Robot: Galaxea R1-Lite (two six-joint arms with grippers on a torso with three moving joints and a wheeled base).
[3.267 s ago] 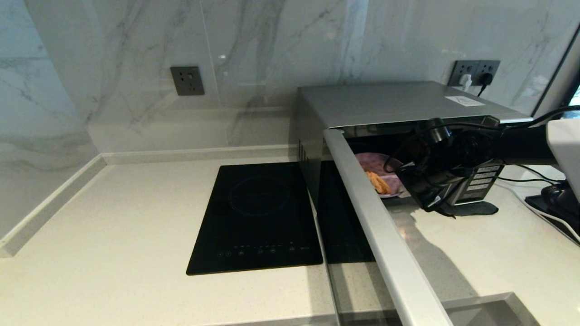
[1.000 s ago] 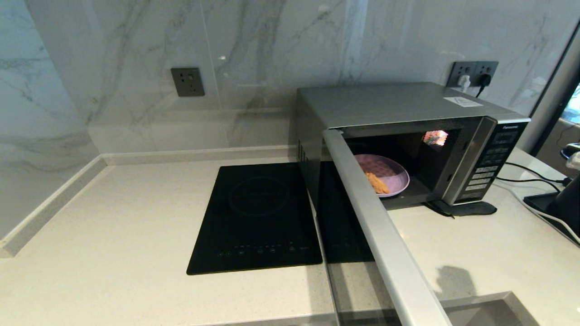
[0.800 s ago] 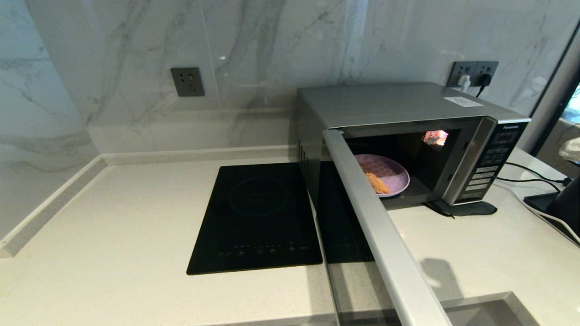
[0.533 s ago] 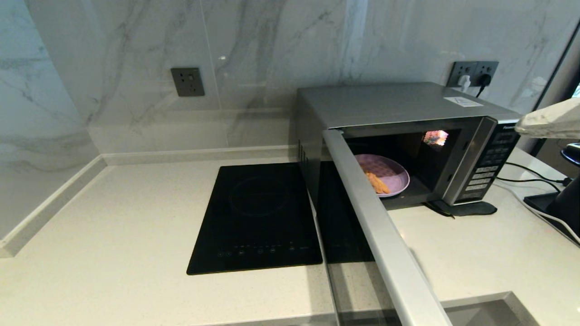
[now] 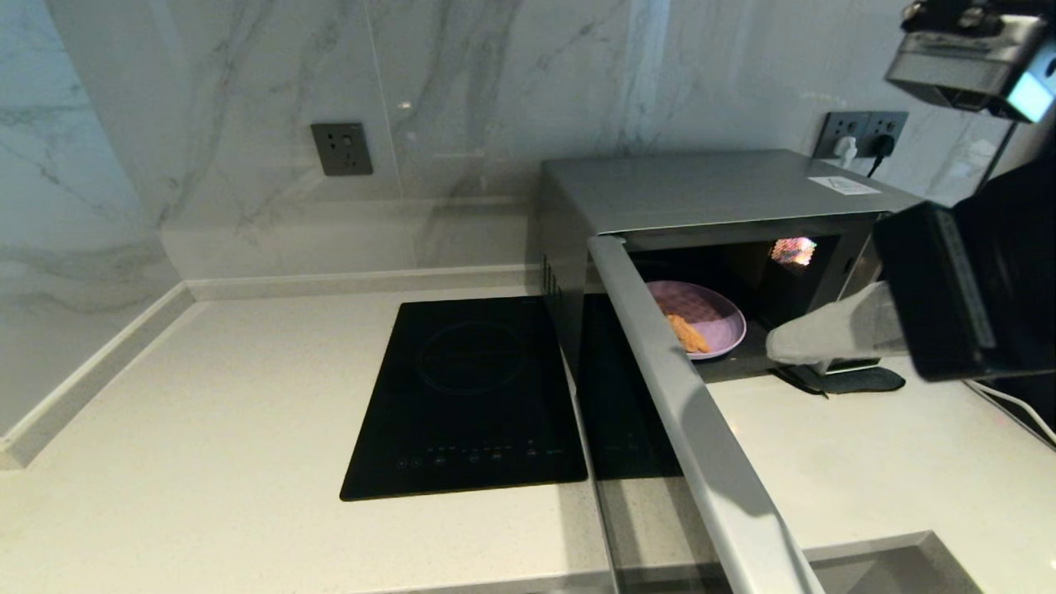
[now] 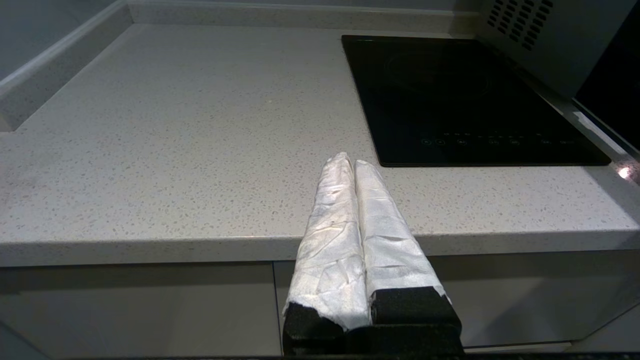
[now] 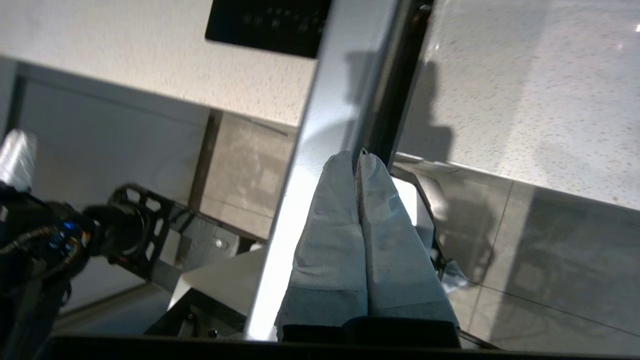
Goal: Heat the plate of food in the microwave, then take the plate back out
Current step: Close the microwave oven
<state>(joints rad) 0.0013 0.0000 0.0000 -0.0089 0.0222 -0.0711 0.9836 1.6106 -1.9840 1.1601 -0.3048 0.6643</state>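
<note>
The silver microwave point(image 5: 709, 186) stands at the back right of the counter. Its door point(image 5: 660, 355) is swung wide open toward me. Inside lies the lilac plate of food point(image 5: 716, 318) with orange fry sticks point(image 5: 686, 332) at its near edge. My right gripper point(image 5: 773, 348) has come in from the right, shut and empty, with its white-wrapped tips level with the cavity's right front corner, apart from the plate. In the right wrist view the shut right gripper point(image 7: 354, 156) points down past the door's top edge point(image 7: 320, 150). My left gripper point(image 6: 350, 160) is parked, shut and empty, at the counter's front edge.
A black glass hob point(image 5: 470, 396) lies flush in the counter left of the microwave. A black mat point(image 5: 858, 381) lies under the microwave's right front corner. Cables point(image 5: 1015, 408) trail at the far right. Wall sockets point(image 5: 862, 132) sit behind the microwave.
The right arm drew out of the cavity and left the plate inside. It went out of view to the right, its gripper closed, and it has now swung back in front of the microwave's right side.
</note>
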